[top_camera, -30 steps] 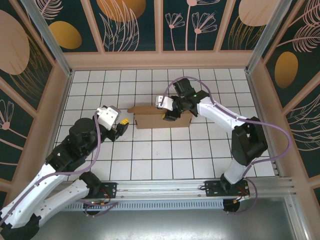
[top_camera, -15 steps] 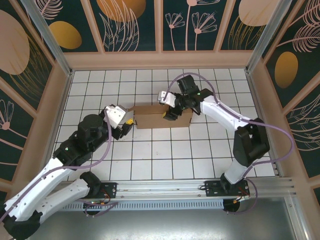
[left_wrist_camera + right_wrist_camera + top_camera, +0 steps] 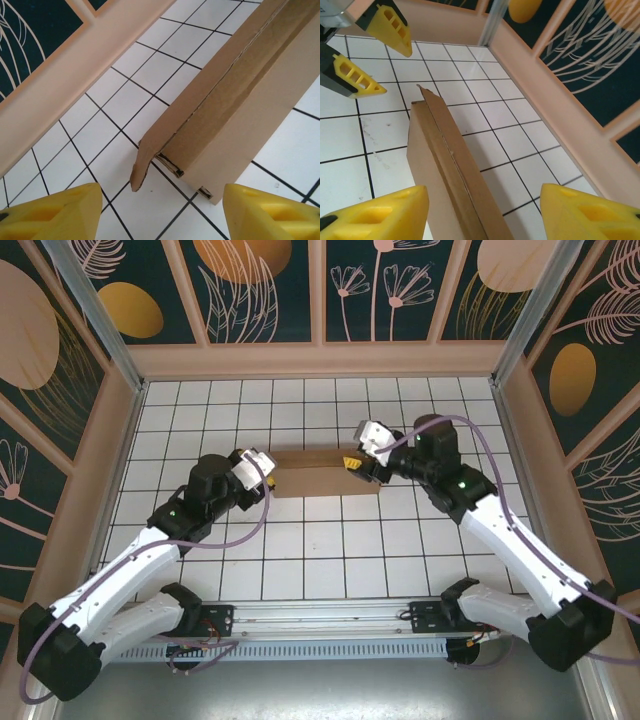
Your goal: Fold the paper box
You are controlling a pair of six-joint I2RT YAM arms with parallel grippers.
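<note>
I've got the paper box (image 3: 325, 472) on the white tiled surface (image 3: 300, 540), a long, low block of plain brown cardboard with matte faces. From above, each claw sits at one end of it.

The left claw (image 3: 268, 476) is right at the box's left end. Through the left wrist camera, that claw (image 3: 162, 215) is spread wide, with blunt yellow wedge fingertips (image 3: 55, 210) at the bottom corners, and it grips nothing. The box (image 3: 240, 95) runs away from it on a diagonal. A crease line runs along the top face, and the corrugated edge shows rough and layered at the near corner. A thin flap (image 3: 142, 167) sticks out past that corner, bent and slightly curled, with its tip up off the tile. A smooth peach-coloured wall rail (image 3: 75, 70) lies beyond the box.

The right claw (image 3: 355, 467) is at the box's right end. Through the right wrist camera, that claw (image 3: 482, 215) is also gaping wide, with chunky yellow tips on either side of the cardboard, and it's clamped on nothing. I can't tell whether they touch it. The box (image 3: 445, 165) stretches ahead as a narrow ridge with a seam down its top. Past its far end I can see the left claw (image 3: 375, 52), its ribbed yellow fingers apart.
</note>
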